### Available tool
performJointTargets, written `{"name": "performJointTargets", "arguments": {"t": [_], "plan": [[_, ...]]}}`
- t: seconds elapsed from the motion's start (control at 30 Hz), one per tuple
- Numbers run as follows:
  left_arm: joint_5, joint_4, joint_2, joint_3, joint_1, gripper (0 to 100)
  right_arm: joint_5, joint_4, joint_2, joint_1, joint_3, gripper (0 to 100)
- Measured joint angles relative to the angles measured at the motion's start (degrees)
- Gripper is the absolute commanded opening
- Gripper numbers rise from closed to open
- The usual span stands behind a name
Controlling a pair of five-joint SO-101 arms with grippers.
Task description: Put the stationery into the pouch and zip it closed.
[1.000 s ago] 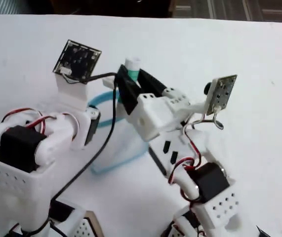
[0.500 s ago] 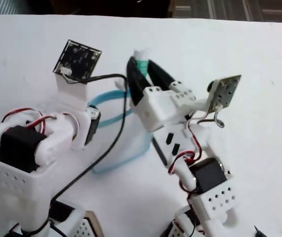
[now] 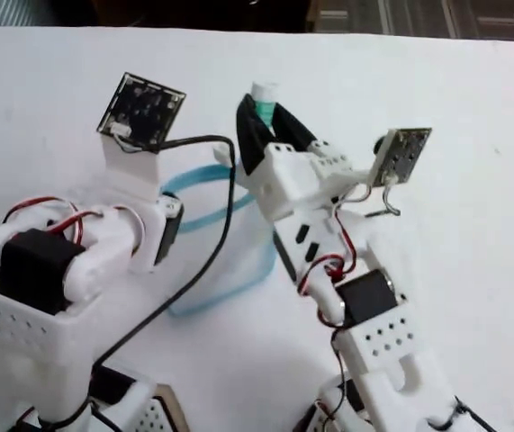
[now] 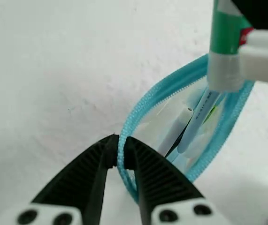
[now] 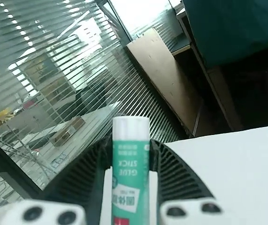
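The clear pouch (image 3: 231, 256) with a blue zipper edge (image 4: 169, 89) lies open on the white table between the two arms. Pens (image 4: 179, 125) lie inside it. My left gripper (image 4: 121, 152) is shut on the zipper edge at the pouch's near end. A green and white glue stick (image 3: 264, 97) stands upright in my right gripper (image 3: 264, 119), which is shut on it above the pouch's far end. The left wrist view has the glue stick (image 4: 226, 42) hanging over the pouch mouth. In the right wrist view the glue stick (image 5: 130, 164) sits between my right gripper's (image 5: 130, 143) black fingers.
The left arm's camera board (image 3: 141, 110) and a black cable (image 3: 204, 238) hang over the pouch's left side. The right arm's camera board (image 3: 401, 155) sticks out to the right. White table (image 3: 437, 81) stretches behind and to the right.
My right gripper has carried the glue stick to the right and a little farther from the arms' bases. The left arm has stayed still, holding the zipper edge.
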Motion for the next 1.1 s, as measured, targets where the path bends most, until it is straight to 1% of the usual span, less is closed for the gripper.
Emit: {"name": "performJointTargets", "arguments": {"t": [0.23, 0.4, 0.6, 0.7, 0.77, 0.93, 1.0, 1.1], "plan": [[0.1, 0.0, 0.0, 0.0, 0.0, 2, -0.5, -0.6, 1.8, -1.4, 0.0, 1.7], [0.1, 0.0, 0.0, 0.0, 0.0, 2, -0.5, 2.2, 1.8, -2.3, 2.2, 1.7], [0.1, 0.0, 0.1, 0.0, 0.0, 2, 6.3, 2.9, -3.1, -3.8, 6.2, 1.9], [-0.2, 0.0, 0.1, 0.0, 0.0, 2, 11.1, 6.3, -7.6, -6.0, 7.3, 2.5], [-0.2, 0.1, 0.1, 0.0, 0.0, 2, 14.2, 9.6, -10.5, -8.0, 7.6, 6.3], [-0.3, 0.1, 0.1, 0.1, 0.0, 2, 17.5, 16.5, -14.8, -11.3, 7.6, 23.1], [-0.3, 0.1, 0.1, 0.1, 0.0, 2, 17.8, 18.2, -15.6, -11.8, 7.3, 26.1], [-0.3, 0.1, 0.1, 0.0, 0.0, 2, 18.0, 21.4, -16.7, -12.7, 5.9, 26.2]]}}
